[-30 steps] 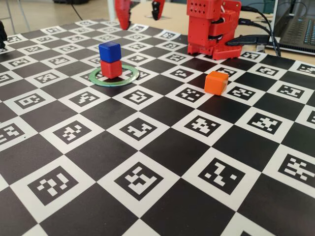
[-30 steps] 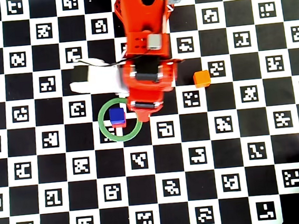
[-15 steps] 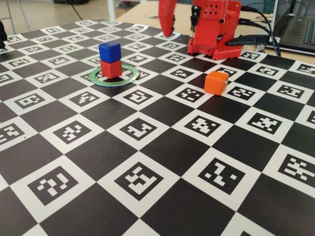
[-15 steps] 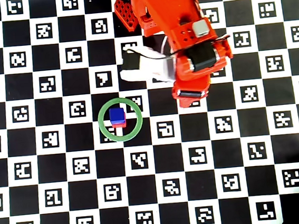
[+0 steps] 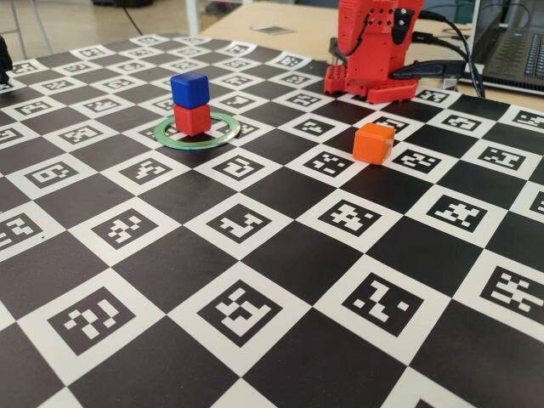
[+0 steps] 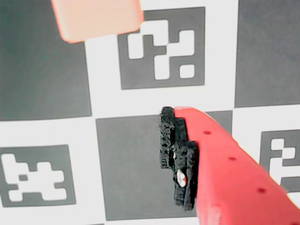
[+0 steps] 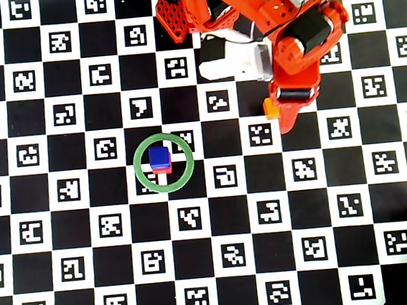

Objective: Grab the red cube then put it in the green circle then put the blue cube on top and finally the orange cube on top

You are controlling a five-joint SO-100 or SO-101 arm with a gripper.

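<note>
- The gripper [image 7: 292,119] hangs over the orange cube [image 5: 373,142], hiding most of it from overhead. The wrist view shows the red finger [image 6: 220,159], but I can't tell how wide the jaws stand.
- The orange cube sits on the checkered mat [image 5: 280,255], well apart from the green circle [image 7: 163,163].
- Inside the circle, the blue cube [image 5: 189,89] rests on the red cube [image 5: 192,118].

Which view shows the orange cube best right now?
The fixed view: the orange cube sits whole and unobstructed on the board. In the overhead view the arm covers most of it, leaving one corner. The wrist view catches only a blurred part at the top edge.
</note>
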